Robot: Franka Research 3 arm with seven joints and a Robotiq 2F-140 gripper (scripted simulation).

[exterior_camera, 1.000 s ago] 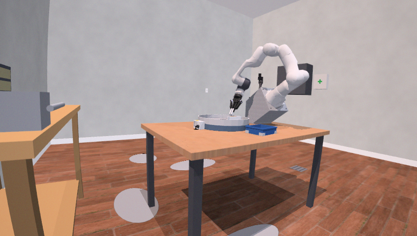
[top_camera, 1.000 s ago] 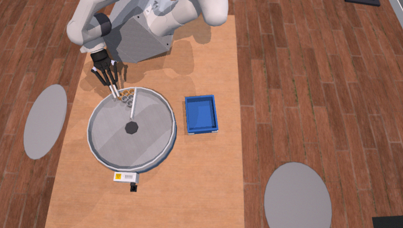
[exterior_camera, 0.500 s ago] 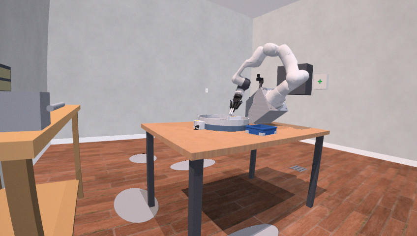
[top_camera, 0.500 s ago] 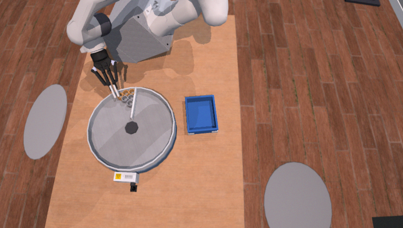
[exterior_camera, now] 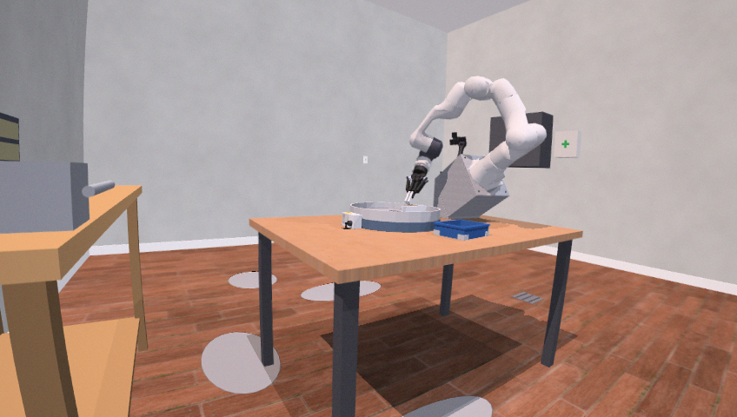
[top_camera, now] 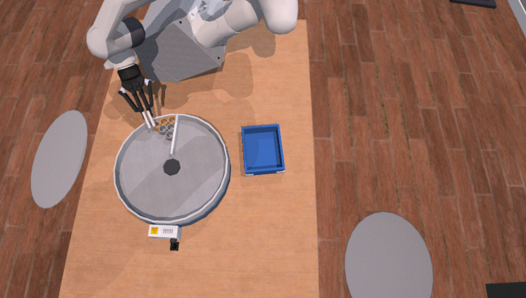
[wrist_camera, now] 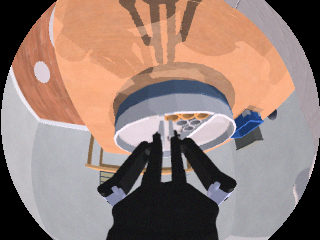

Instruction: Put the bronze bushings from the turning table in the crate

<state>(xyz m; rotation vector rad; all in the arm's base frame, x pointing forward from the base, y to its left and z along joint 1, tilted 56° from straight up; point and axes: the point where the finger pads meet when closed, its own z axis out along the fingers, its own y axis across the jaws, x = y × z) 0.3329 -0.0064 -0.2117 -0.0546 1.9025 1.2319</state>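
Your black two-finger gripper (top_camera: 151, 126) (exterior_camera: 408, 202) (wrist_camera: 166, 126), narrowed on nothing, slants in beside bronze ring-shaped bushings (top_camera: 164, 118) (wrist_camera: 187, 118) near a straight white bar (top_camera: 173, 136) (exterior_camera: 414, 208) (wrist_camera: 211, 123), presumably to fit tight space.

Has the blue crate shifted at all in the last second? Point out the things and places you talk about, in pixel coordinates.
No. In the top view, the blue crate (top_camera: 262, 151) (exterior_camera: 449, 231) (wrist_camera: 248, 127) sits in the same place beside the turning table (top_camera: 177, 195) (exterior_camera: 401, 225) (wrist_camera: 172, 91), with the same gap between them.
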